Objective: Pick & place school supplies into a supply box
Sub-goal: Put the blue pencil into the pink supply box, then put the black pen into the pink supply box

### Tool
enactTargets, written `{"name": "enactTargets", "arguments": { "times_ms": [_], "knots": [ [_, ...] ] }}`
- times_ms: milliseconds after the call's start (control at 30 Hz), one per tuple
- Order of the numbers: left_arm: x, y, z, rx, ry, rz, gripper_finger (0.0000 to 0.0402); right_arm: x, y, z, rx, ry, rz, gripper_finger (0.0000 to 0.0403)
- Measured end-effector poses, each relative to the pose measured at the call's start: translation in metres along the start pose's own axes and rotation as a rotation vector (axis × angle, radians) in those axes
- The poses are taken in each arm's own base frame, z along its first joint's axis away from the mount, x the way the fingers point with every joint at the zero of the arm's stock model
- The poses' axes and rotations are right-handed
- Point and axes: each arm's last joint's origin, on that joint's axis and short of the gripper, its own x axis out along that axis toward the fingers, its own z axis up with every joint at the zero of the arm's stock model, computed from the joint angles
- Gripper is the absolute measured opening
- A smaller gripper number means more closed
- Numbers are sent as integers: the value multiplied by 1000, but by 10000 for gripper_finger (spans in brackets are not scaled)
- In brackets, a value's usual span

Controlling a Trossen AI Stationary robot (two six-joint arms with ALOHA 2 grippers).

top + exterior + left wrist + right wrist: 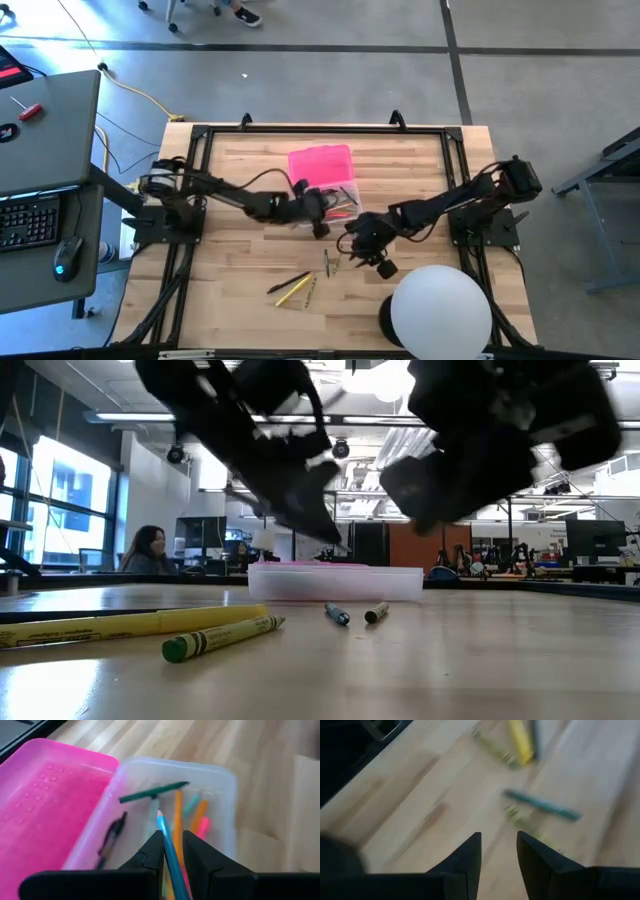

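Pinching a blue pencil [167, 845], the left end effector [172, 851] hangs over the clear supply box [220, 785] beside its pink lid [45, 805]. The right end effector [498, 851], fingers spread and empty, hovers above the worktop [240, 260] near loose pencils [293, 288].

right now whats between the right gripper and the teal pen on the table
A green crayon: in the right wrist view the right gripper is open and the teal pen lies ahead.

I see the clear supply box [335, 196] open mid-frame, pink lid [320, 163] flipped back — pencils [296, 287] lie loose lower-centre.
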Motion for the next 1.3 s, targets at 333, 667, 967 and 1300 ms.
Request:
{"name": "enactTargets", "arguments": {
  "times_ms": [333, 667, 967, 1300],
  "knots": [
    [49, 26, -8, 60, -85, -26, 109, 2, 6, -5, 10, 66, 12, 103],
    [48, 27, -7, 66, -78, -24, 205, 2, 6, -5, -16, 65, 10, 103],
    [-15, 26, 44, 113, -239, -5, 199, 2, 6, -5, -16, 67, 10, 103],
    [-116, 2, 52, 79, -171, -126, 190, 1, 4, -7, -16, 99, -70, 103]
  ]
}}
